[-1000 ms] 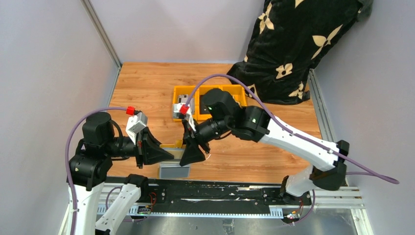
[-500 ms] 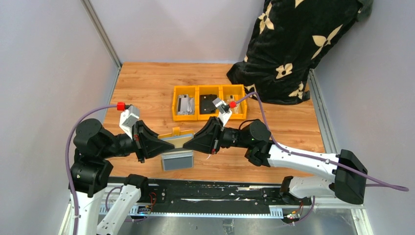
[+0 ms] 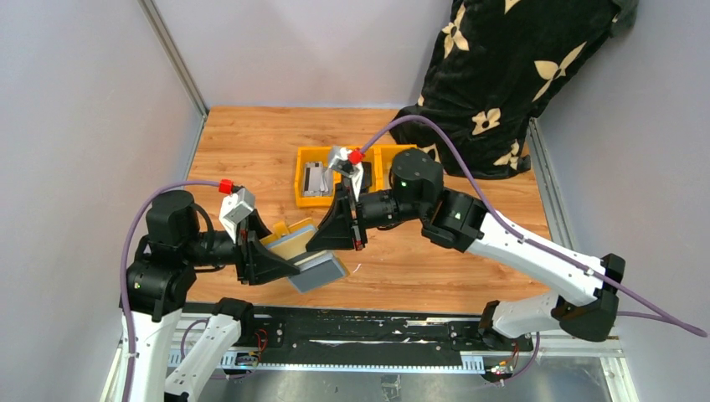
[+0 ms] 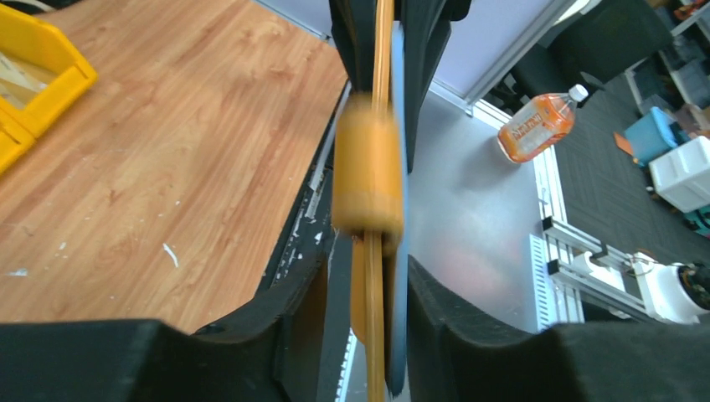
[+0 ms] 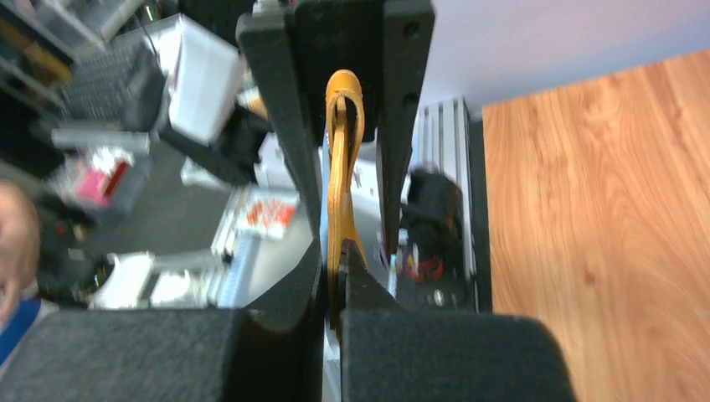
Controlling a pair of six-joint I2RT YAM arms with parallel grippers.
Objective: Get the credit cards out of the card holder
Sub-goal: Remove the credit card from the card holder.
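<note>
The mustard-tan card holder (image 3: pixel 289 240) hangs in the air above the table's near edge, between my two grippers. My right gripper (image 3: pixel 332 237) comes in from the right and is shut on its edge; in the right wrist view the fingers (image 5: pixel 368 285) pinch the tan leather (image 5: pixel 339 176). My left gripper (image 3: pixel 280 261) faces it from the left with its jaws parted round the holder (image 4: pixel 368 176), a gap showing on one side. A blue-grey panel (image 3: pixel 319 270) hangs from the holder's lower side. I cannot tell whether it is lining or the credit cards.
A row of orange-yellow bins (image 3: pixel 311 198) stands behind the grippers at mid-table, one of them with grey items. A black flower-patterned cloth (image 3: pixel 502 75) lies at the back right. The black rail (image 3: pixel 368 328) runs along the table's near edge.
My right gripper has closed on the card holder and its arm has moved up a little. The left jaws have parted from their grip. The holder now tilts, grey panel lower right.
</note>
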